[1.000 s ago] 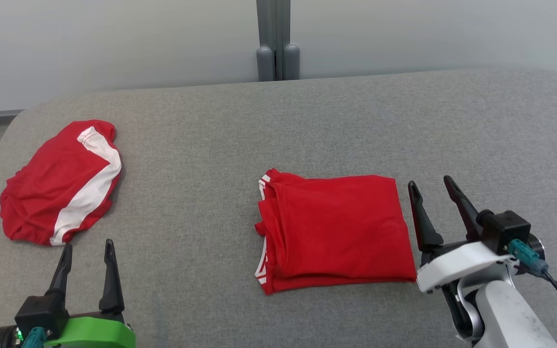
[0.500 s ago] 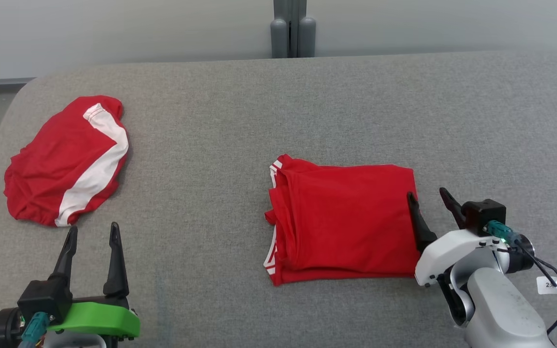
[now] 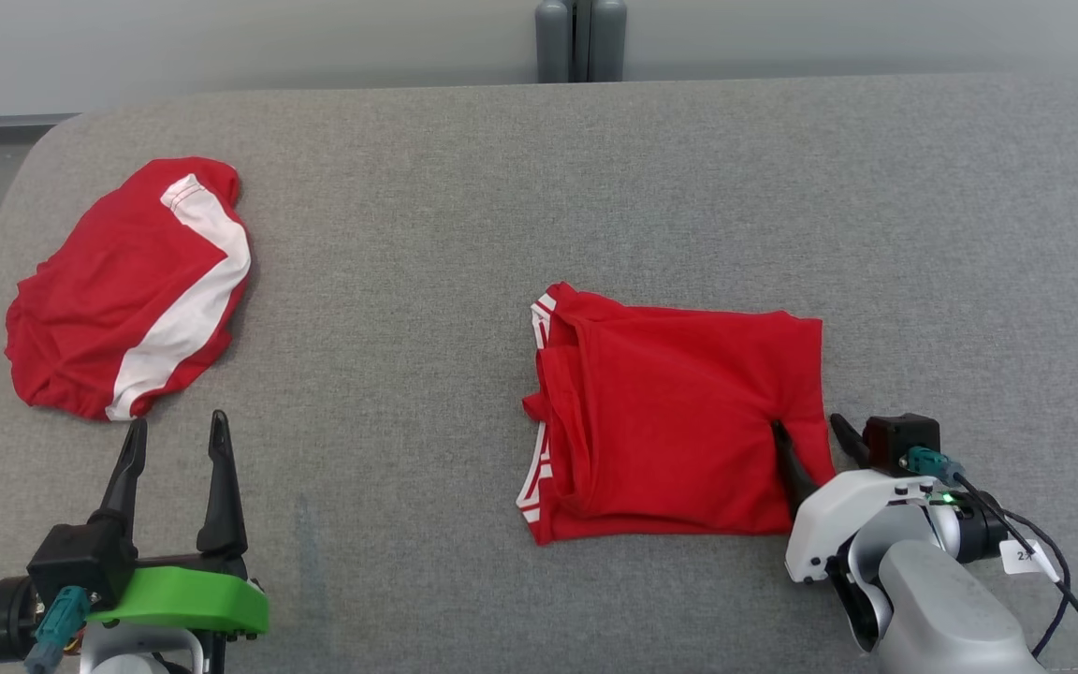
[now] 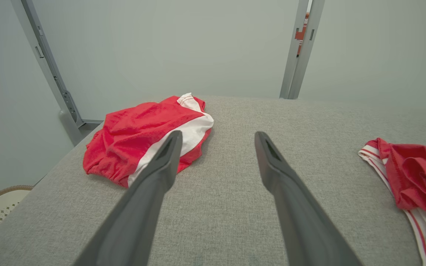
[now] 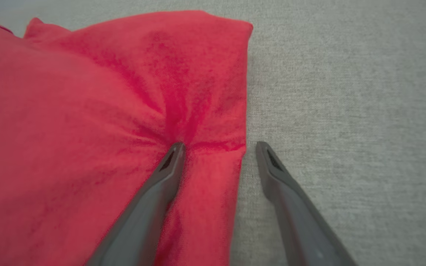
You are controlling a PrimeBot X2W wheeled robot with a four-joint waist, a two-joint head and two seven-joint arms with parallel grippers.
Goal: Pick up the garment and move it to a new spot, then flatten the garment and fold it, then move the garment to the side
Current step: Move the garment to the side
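Right pincer [image 3: 805,423], spread wide, straddles the right edge of the folded garment [image 3: 670,412].

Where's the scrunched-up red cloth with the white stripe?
The scrunched cloth lies on the left side of the table in the head view, just beyond the left gripper.

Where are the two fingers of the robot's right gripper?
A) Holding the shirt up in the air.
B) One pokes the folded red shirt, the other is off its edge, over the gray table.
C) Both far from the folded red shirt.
B: in the right wrist view the right gripper stands open, one finger dimpling the folded red shirt, the other over the gray table.
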